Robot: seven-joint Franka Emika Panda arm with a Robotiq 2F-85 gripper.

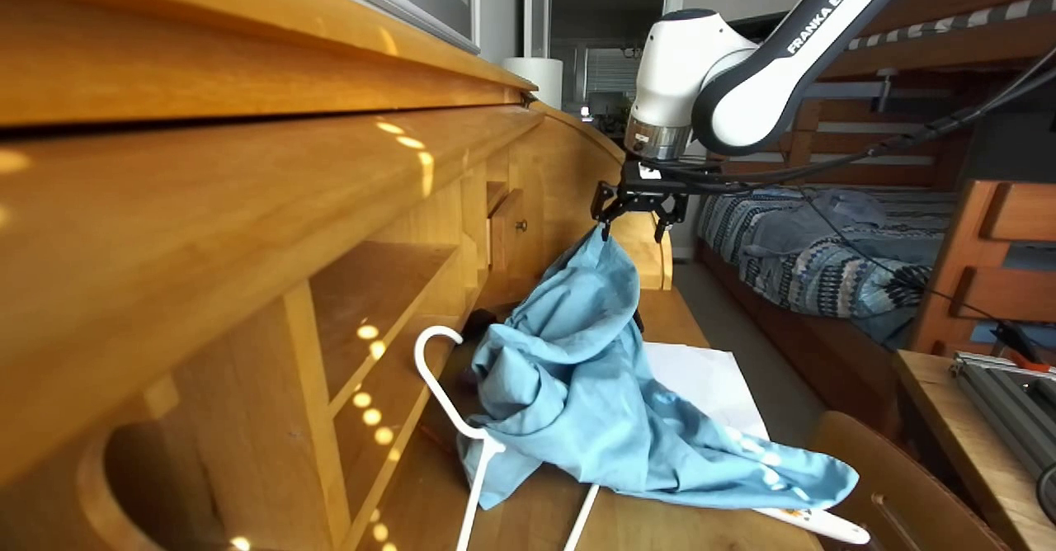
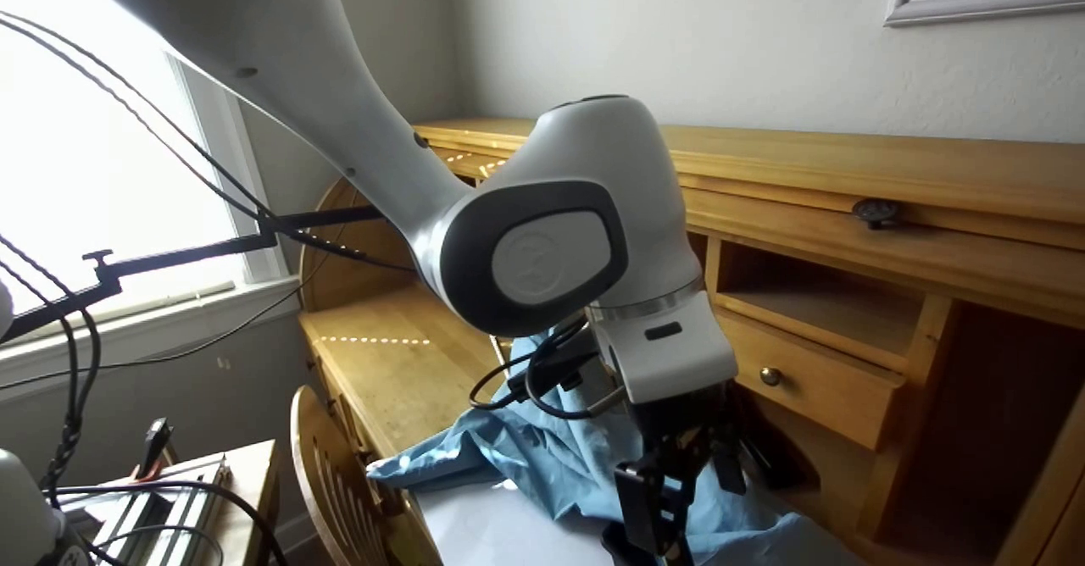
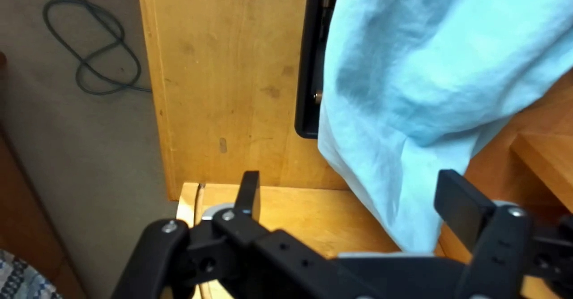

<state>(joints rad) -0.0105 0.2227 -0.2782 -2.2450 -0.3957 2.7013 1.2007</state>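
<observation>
Standing apart, jaws near blue cloth [image 3: 403, 88], black tray [image 3: 302, 106] partly hidden — extent unclear

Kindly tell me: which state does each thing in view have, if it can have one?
End effector: open, jaws wide apart
Blue cloth: crumpled, raised to a peak at the end effector, not clamped
White hanger: partly covered by the cloth
Black tray: partly covered by the cloth
White sheet: flat, partly covered
Small drawer: cannot tell whether fully closed
Wooden desk: compartments exposed
Patterned bedding: rumpled
</observation>
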